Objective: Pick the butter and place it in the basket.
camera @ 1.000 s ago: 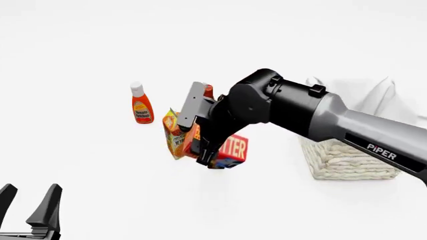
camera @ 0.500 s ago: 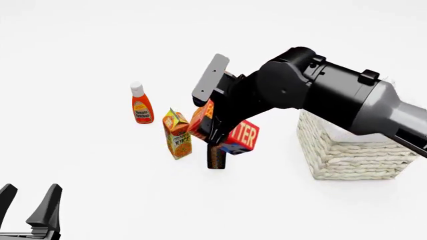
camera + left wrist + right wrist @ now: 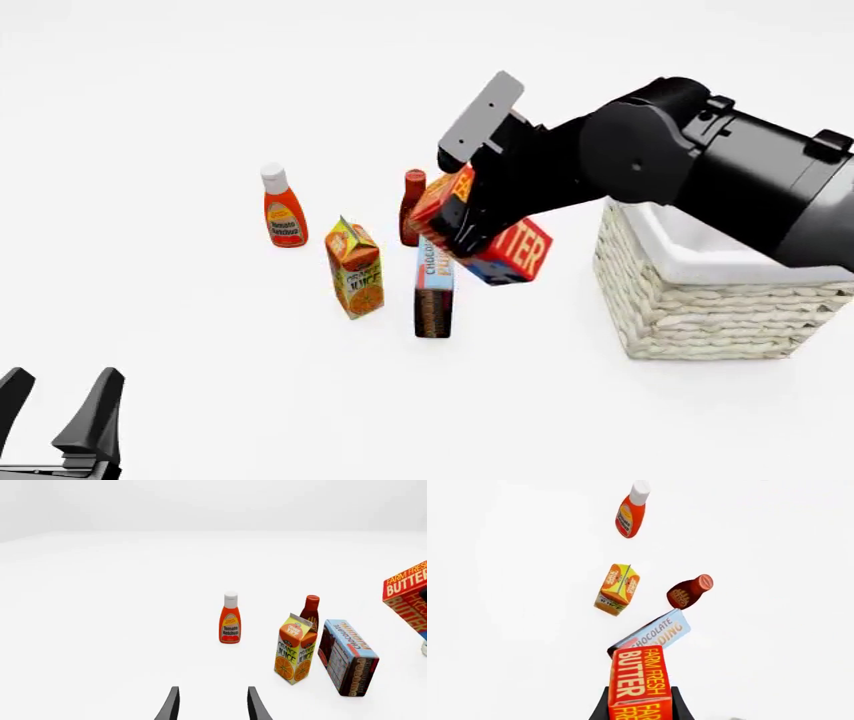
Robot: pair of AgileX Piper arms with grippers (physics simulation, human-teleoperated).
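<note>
My right gripper [image 3: 461, 232] is shut on the butter [image 3: 510, 252], a red-and-orange carton, and holds it in the air above the chocolate pudding box, left of the basket [image 3: 707, 295]. The butter also shows in the right wrist view [image 3: 639, 679] between the fingers, and at the edge of the left wrist view [image 3: 407, 597]. The basket is cream-white wicker with a white liner, at the right of the front view. My left gripper [image 3: 56, 410] is open and empty at the near left corner; its fingertips [image 3: 175, 705] show in the left wrist view.
A ketchup bottle [image 3: 282, 207], an orange juice carton [image 3: 354, 267], a chocolate pudding box [image 3: 433, 293] and a dark red sauce bottle [image 3: 412, 205] stand on the white table left of the basket. The right arm [image 3: 721, 170] reaches over the basket.
My right gripper has lifted the butter up and to the right, toward the basket, uncovering the pudding box and the red sauce bottle. The left arm has not moved.
</note>
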